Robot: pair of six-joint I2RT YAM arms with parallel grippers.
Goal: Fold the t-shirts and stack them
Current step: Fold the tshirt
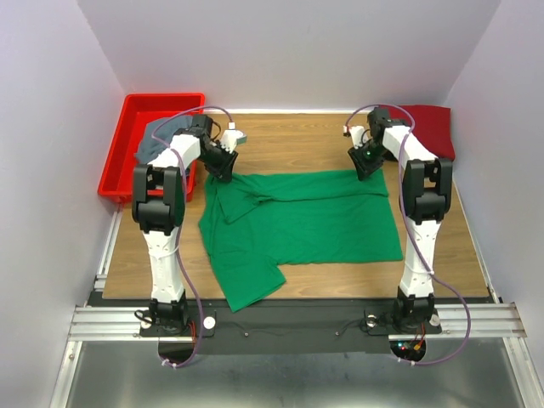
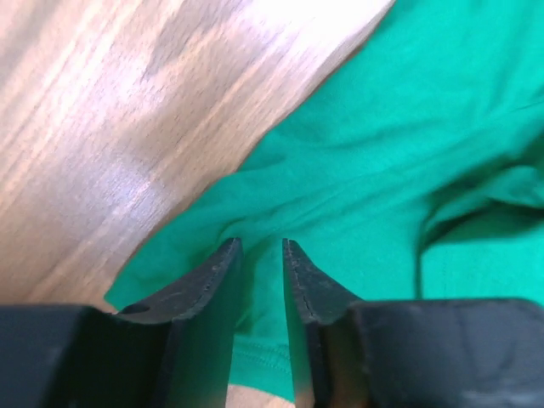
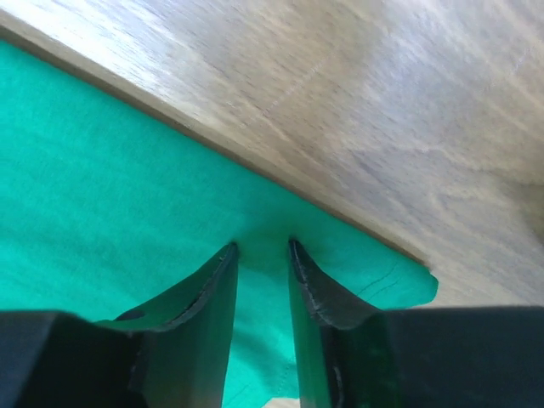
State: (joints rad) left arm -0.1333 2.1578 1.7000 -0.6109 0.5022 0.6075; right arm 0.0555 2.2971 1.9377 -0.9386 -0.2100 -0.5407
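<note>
Fold step: your left gripper (image 2: 259,246), right gripper (image 3: 262,246) move over green t-shirt (image 1: 314,225) far edge, jaws narrow. Next: close right gripper.

- From where I stand, no words, numbers, brand marks or signs can be read anywhere.
- The green t-shirt (image 1: 314,221), spread across the middle of the bench (image 1: 297,140), shows plain cloth only, in the overhead view and in both close views.
- The red bin (image 1: 119,161) at the bench's far left corner carries no label I can read.
</note>
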